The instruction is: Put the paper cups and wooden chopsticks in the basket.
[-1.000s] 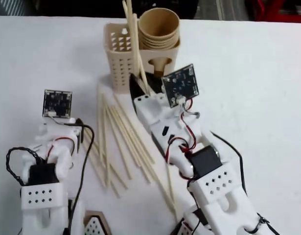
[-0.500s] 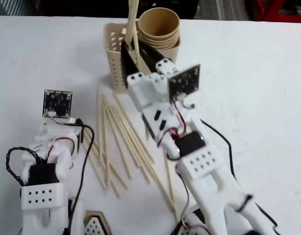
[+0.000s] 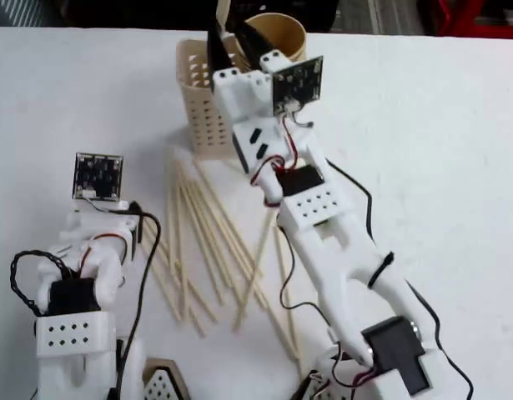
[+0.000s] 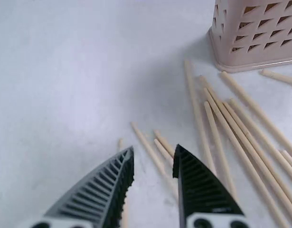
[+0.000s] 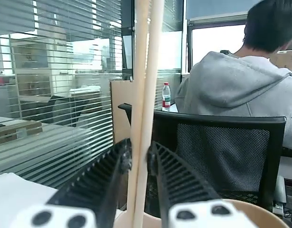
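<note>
left arm (image 3: 72,308): low at the table's (image 3: 448,125) left side, well apart from the basket.
left gripper (image 4: 153,153): fingers a little apart, nothing between them; hangs over the bare table, tips near the ends of a few loose sticks.
loose chopsticks (image 3: 206,242): scattered pile flat on the table between the two arms, mostly lengthwise, some crossing; far ends near the basket's foot. In the left wrist view (image 4: 231,133) fanned out from just beside the basket's base.
basket (image 3: 202,92): beige, perforated walls, upright at the table's far middle; lower corner in the left wrist view (image 4: 255,33).
right arm (image 3: 323,217): stretched from the near right edge diagonally to the basket, passing over the right side of the pile.
right gripper (image 3: 231,42): dark fingers up above the basket's top, between its left compartment and the cups; jaws clamped on two sticks in the right wrist view (image 5: 138,152).
held chopsticks (image 5: 143,85): two, side by side, touching, upright, rising well past the fingertips.
cups (image 3: 294,33): brown paper stack, nested, upright in the basket's right part, partly hidden by the gripper.
</note>
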`<action>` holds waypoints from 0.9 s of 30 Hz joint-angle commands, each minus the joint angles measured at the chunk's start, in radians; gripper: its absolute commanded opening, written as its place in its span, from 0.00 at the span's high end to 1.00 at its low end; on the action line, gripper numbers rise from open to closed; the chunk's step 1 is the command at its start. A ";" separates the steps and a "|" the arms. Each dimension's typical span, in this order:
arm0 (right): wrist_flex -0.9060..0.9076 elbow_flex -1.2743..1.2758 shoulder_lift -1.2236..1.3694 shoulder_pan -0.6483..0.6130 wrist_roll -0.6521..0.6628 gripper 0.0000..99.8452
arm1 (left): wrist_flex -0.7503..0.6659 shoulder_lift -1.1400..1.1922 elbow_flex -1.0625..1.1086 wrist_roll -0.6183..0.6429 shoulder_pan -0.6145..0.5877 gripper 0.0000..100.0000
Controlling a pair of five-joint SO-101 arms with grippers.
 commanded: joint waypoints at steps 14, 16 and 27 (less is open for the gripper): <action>-0.016 -0.058 0.177 0.031 0.021 0.98 | -0.025 -0.016 -0.003 0.005 -0.010 0.85; 0.010 -0.058 0.196 0.025 0.084 0.98 | -0.025 -0.016 -0.003 0.005 -0.010 0.85; 0.248 -0.058 0.140 0.015 0.120 0.85 | -0.025 -0.016 -0.003 0.005 -0.010 0.85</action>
